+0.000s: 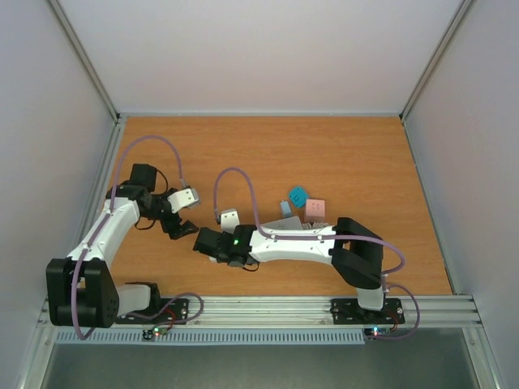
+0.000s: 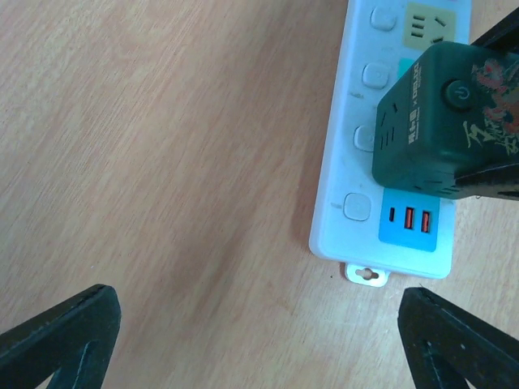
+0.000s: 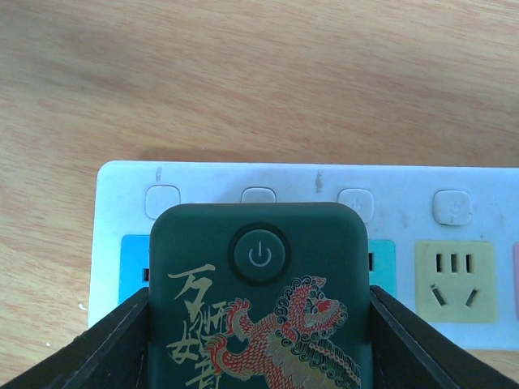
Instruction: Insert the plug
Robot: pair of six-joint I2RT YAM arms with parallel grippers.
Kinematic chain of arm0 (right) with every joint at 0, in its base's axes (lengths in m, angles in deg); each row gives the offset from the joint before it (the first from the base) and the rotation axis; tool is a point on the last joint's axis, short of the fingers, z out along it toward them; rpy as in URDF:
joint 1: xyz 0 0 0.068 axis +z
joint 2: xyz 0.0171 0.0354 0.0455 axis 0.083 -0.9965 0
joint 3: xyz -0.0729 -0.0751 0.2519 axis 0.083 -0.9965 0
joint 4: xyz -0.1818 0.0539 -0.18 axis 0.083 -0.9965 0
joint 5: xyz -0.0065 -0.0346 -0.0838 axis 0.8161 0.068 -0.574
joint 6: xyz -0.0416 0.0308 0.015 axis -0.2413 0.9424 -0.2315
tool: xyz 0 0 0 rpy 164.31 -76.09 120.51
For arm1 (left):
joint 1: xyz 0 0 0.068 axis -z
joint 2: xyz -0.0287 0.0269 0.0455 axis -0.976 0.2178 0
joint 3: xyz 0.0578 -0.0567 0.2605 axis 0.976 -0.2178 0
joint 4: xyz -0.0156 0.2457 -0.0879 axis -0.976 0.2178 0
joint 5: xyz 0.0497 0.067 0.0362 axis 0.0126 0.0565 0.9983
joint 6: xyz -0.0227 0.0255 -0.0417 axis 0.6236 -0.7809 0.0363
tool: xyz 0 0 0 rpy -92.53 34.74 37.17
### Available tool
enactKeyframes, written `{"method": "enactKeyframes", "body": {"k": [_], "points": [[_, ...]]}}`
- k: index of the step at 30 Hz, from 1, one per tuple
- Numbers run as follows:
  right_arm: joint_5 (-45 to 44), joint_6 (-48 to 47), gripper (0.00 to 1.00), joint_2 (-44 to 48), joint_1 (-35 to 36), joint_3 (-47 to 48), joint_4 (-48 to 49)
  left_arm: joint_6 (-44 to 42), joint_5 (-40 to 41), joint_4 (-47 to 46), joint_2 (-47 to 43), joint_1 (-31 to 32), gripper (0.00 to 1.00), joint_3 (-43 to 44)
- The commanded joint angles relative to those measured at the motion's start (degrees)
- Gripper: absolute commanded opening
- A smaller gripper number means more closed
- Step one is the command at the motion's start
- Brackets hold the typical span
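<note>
At the centre of the right wrist view, we see the right gripper [image 3: 259, 356] clamped on the dark green plug [image 3: 259, 284], 1 finger on each side. The plug sits over the white strip [image 3: 122, 186], covering a teal socket [image 3: 383, 263]; a yellow socket [image 3: 454, 279] lies at 3 o'clock. Whether it is seated we cannot tell. The left gripper [image 2: 259, 340] hangs with fingers apart, the strip at its 2 o'clock.
</note>
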Motion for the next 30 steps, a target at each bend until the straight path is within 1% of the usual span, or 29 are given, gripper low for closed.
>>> {"method": "enactKeyframes", "body": {"k": [1, 4, 11, 15, 19, 20, 22, 24, 26, 28, 29, 30], "points": [[7.95, -1.06, 0.01, -7.34, -1.09, -4.92, -1.27, 0.26, -2.73, 1.78, 0.58, -0.27, 0.94, 0.78], [9.57, -1.92, 0.01, -8.46, -1.51, -5.64, -1.57, 0.06, -2.45, 1.62, 0.37, -0.27, 0.94, 0.17], [11.73, -3.75, 0.01, -13.88, -2.04, -3.68, -4.80, -0.10, -1.82, 2.01, -0.38, -0.27, 0.94, 0.30], [13.38, -3.17, 0.01, -14.94, -2.04, -5.15, -4.17, -0.67, -1.66, 2.12, -1.34, -0.27, 0.94, -0.28], [13.68, -2.26, 0.01, -15.44, -2.04, -4.58, -4.56, -1.30, -1.48, 2.59, -1.32, -0.27, 0.96, -0.15], [13.54, -1.80, 0.04, -14.94, -2.04, -4.01, -4.77, -1.55, -1.53, 2.83, -1.37, -0.27, 0.97, -0.11], [12.18, -0.72, 0.28, -12.93, -2.04, -2.37, -5.27, -2.04, -1.58, 3.20, -1.56, -0.27, 0.99, -0.11], [10.54, 1.10, 0.48, -9.55, -2.04, -0.14, -4.82, -2.14, -1.47, 3.32, -1.77, -0.27, 1.00, -0.06], [7.70, 2.91, 0.76, -4.59, -2.04, 1.56, -3.97, -2.44, -1.48, 3.86, -1.57, -0.27, 1.00, 0.34], [6.60, 3.89, 0.94, -0.52, -2.04, 3.15, -2.52, -2.87, -1.70, 5.20, -1.25, -0.27, 1.00, 0.86], [6.57, 3.91, 0.98, 1.23, -2.04, 3.82, -1.66, -3.25, -1.93, 5.57, -1.22, -0.27, 1.00, 1.20], [6.40, 4.06, 0.99, 2.85, -2.04, 4.49, -1.21, -3.47, -2.19, 6.36, -1.26, -0.27, 1.00, 1.48]]}}
